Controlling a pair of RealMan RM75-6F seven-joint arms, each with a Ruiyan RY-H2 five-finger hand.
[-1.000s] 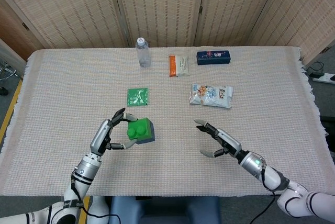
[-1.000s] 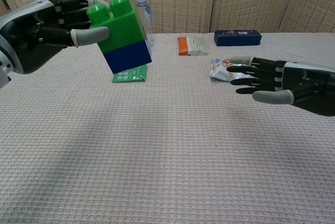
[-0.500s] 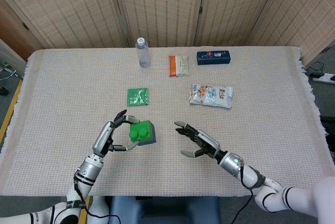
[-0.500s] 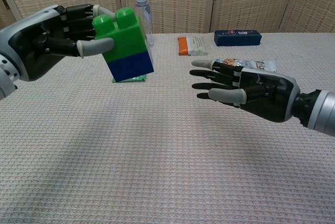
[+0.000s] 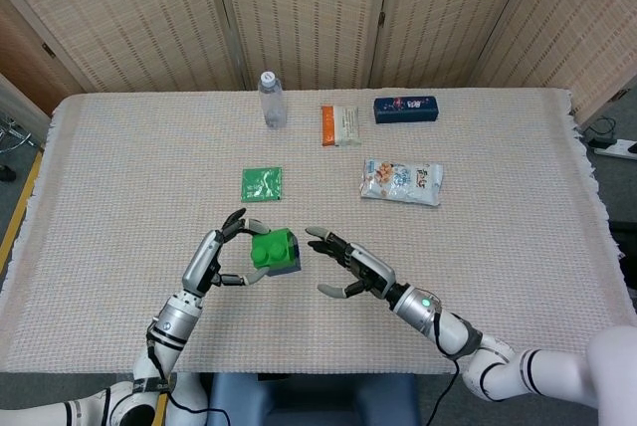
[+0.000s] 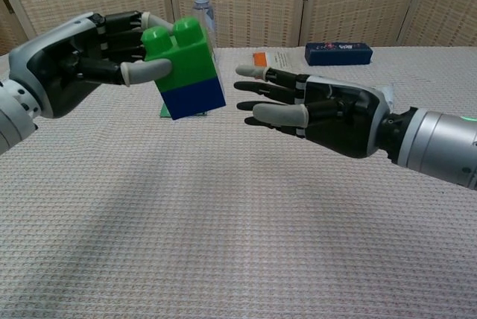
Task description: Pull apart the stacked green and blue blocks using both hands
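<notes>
— Where, the stacked pair?

— Lower left of centre in the head view, lifted off the table (image 5: 129, 177); green block (image 6: 179, 62) on top, blue block (image 6: 192, 97) beneath, still joined, tilted with the studs leaning toward the upper left of the chest view.

— Held by what?

— Gripped by the left hand (image 6: 82, 54); fingers (image 6: 143, 71) clamped on the green upper part, thumb on the near face, blue part hanging free below.

— And the other side?

— Right hand (image 6: 320, 110) just right of the stack, near but apart; spread wide, holding nothing, fingertips (image 6: 250, 72) pointing left toward the blocks.

— Elsewhere on the woven cloth?

— Flat green packet (image 5: 262, 184) above the stack in the head view; clear water bottle (image 5: 272, 100) upright toward the top, left of centre; orange-and-white snack pack (image 5: 340, 124) beside it to the right; dark blue box (image 5: 405, 108) further right at the top; pale crinkled snack bag (image 5: 401, 180) right of centre; wicker screen panels (image 5: 299, 8) along the top edge.
</notes>
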